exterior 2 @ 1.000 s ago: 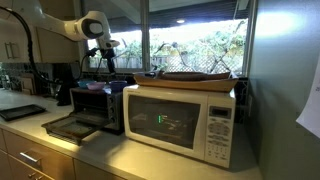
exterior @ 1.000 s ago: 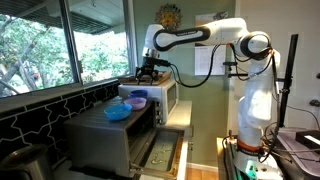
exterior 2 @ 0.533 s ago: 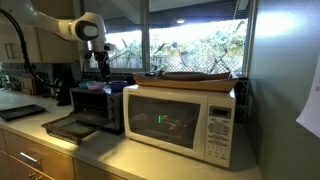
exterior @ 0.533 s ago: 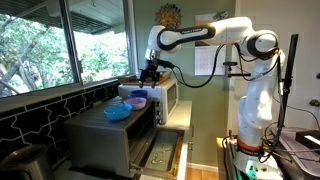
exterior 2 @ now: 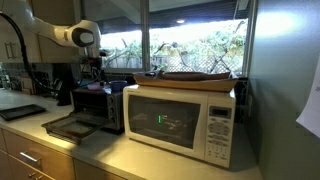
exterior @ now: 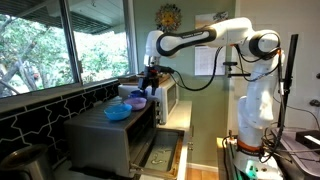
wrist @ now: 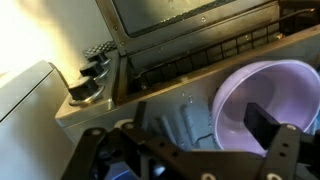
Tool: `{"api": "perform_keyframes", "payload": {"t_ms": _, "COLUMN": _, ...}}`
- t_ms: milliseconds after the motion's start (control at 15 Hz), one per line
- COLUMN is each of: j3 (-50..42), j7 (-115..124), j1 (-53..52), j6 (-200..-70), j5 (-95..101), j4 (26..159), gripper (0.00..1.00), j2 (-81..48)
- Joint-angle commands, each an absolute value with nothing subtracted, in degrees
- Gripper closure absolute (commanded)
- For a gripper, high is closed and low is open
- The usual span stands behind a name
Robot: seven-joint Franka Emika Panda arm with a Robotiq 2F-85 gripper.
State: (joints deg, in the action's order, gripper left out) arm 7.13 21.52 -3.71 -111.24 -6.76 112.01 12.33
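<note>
Gripper [exterior: 150, 84] hung over top of toaster oven [exterior: 105, 138]. Fingers stood wide apart, held nothing. Purple bowl [wrist: 255, 85] sat just under it, near blue bowl [exterior: 118, 112]. Purple bowl looked light, hard, smooth, maybe slippy. Best pinch on thin rim.

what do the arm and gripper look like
White arm of rounded segments with dark bands at the joints; a black cable loops beneath it. The gripper is black, with blocky linked fingers.
</note>
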Motion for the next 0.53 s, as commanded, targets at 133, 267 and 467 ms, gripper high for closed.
{"api": "perform_keyframes", "payload": {"t_ms": 133, "j3": 7.8, "j7": 21.1, "j1": -4.6, "j6": -113.2, "j5": -7.8, "j4": 113.9, "gripper": 0.13, "j2": 12.7}}
{"api": "perform_keyframes", "payload": {"t_ms": 267, "j3": 8.3, "j7": 22.1, "j1": -4.7, "j6": -113.8, "j5": -7.3, "j4": 113.9, "gripper": 0.28, "j2": 12.3}}
{"api": "perform_keyframes", "payload": {"t_ms": 467, "j3": 8.7, "j7": 23.0, "j1": -4.8, "j6": -114.7, "j5": -7.3, "j4": 113.7, "gripper": 0.35, "j2": 11.6}}
